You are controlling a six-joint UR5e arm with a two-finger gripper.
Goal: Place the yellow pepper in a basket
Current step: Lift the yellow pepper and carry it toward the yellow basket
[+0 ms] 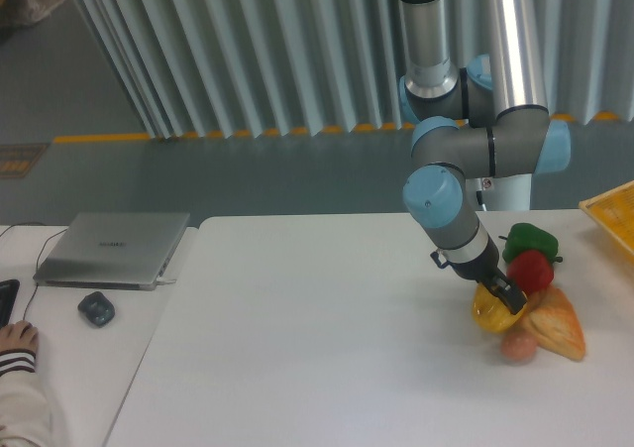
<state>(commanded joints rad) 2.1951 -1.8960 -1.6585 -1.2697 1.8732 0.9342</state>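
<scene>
While angled down from the arm, tool (507,298) clamped on the yellow pepper (492,312), dark fingers pressed into its upper right side. Yellow pepper low over the white counter (317,348), whether touching the surface or just lifted impossible to tell. Just right of the yellow pepper and touching it, a pale orange wedge-shaped food piece (555,326). Just below the yellow pepper, a small round peach-coloured item (517,346). Up and right of the yellow pepper, a red pepper (531,270), and beyond that a green pepper (530,238). Far right of the yellow pepper, well apart at the frame edge, one corner of the basket (612,211). Far left of the yellow pepper, a closed grey laptop (114,249), a dark mouse (96,309), and a striped sleeve (22,399).
</scene>
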